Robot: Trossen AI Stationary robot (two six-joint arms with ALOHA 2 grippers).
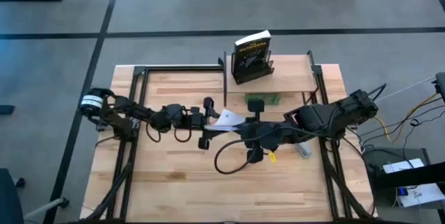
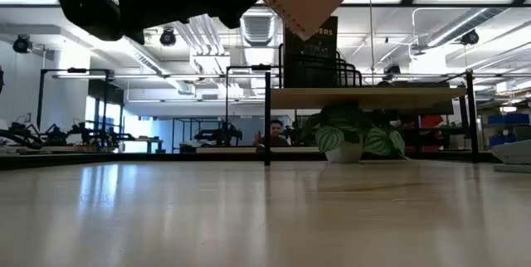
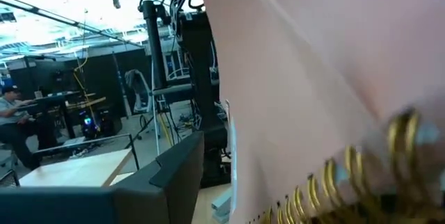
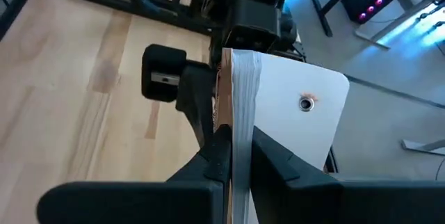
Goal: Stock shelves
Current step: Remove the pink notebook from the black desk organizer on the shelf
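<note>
right gripper (image 4: 233, 156) clamping notebook (image 4: 292, 123), shelf (image 1: 288, 78) well beyond

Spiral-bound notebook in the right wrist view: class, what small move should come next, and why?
Probably the right gripper should start carrying the white spiral-bound notebook toward the small light wood riser shelf on black legs. Its fingers clamp the notebook's edge, the notebook hangs above the table, and the board shows bare space beside the black wire book rack. The left gripper sits close, so go slowly.

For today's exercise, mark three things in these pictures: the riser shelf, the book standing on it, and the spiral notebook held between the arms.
riser shelf (image 1: 292, 78), high view, bare wood right of the rack.
book (image 1: 252, 49), high view, dark front cover.
spiral notebook (image 4: 295, 123), right wrist view, white cover face.
</note>
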